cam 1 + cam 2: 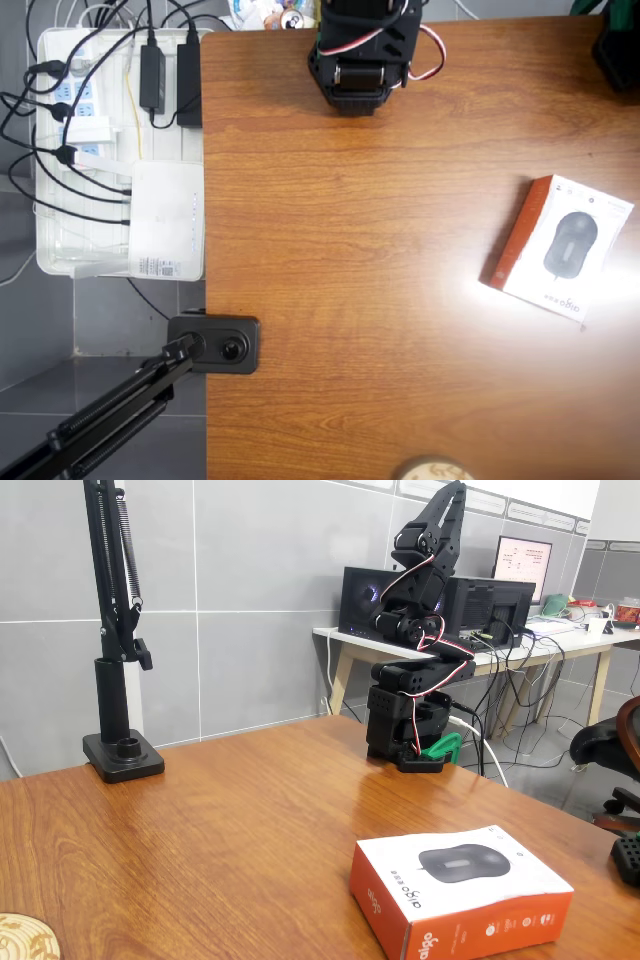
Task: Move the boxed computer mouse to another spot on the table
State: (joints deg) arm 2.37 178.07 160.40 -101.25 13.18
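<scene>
Broadly, the brown wood-grain desk (380,300) took up most of the overhead view, its glossy top catching a bright glare at the right, just beside the box. A white tray (50,262) sat off the desk's left edge in the upper left of that frame, holding power strips, dark cables and a white router-like box (165,220).

The black arm (415,630) stood on its base at the desk's far edge, upper middle of the fixed view, folded up tall with red and white wires looped along it; in the overhead view it sat at the top centre (360,50). Its hand pointed up above the folded links, and I could not tell whether the fingers were spread or pressed together.

The mouse box (560,248) lay flat on the desk at the right of the overhead view, turned at an angle, well apart from the arm. In the fixed view it filled the lower right (460,888), with the mouse picture facing up and an orange-red side toward the camera.

A black camera mount (215,343) was clamped at the desk's left edge. A round wooden disc (25,938) showed in the lower left corner of the fixed view.
</scene>
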